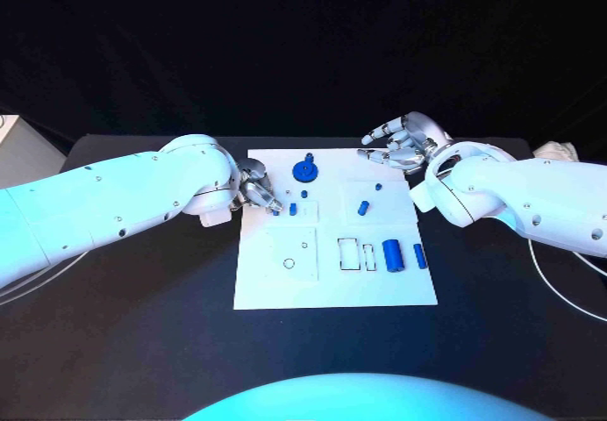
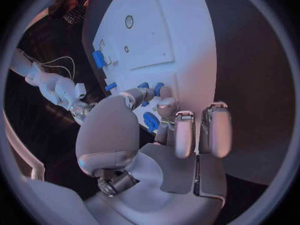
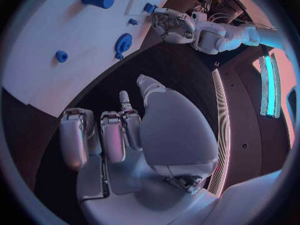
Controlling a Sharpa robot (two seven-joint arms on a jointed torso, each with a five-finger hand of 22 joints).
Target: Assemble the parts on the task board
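Task board [image 1: 335, 281]: flat white rect. plate, matte, mid-table on black table [image 1: 126, 351], w/ outlined recesses drawn on it. Parts on it: round blue disc w/ knob [image 1: 305, 169] near far edge; small blue peg [image 1: 294, 210] by board's left side; short blue pin [image 1: 363, 208] in the right-centre square; blue cylinder [image 1: 394, 254] and a slimmer blue bar [image 1: 420, 256] side by side near the right edge, both lying flat, smooth plastic look.

Left hand [image 1: 260, 195]: silver, over board's left edge, fingers curled down toward the small blue peg. Left wrist view: fingertips [image 2: 159, 105] bunched close around a small blue piece, touching or nearly so; can't tell if it's actually gripped.

Right hand [image 1: 403, 142]: silver, off the board's far right corner, above the black table, apart from the parts. Fingers loosely curled, separated, nothing in them; right wrist view shows palm and fingers [image 3: 112, 140] bare, over dark tabletop, board edge just beyond.

Both arms: glossy white shells; hands metallic, segmented.
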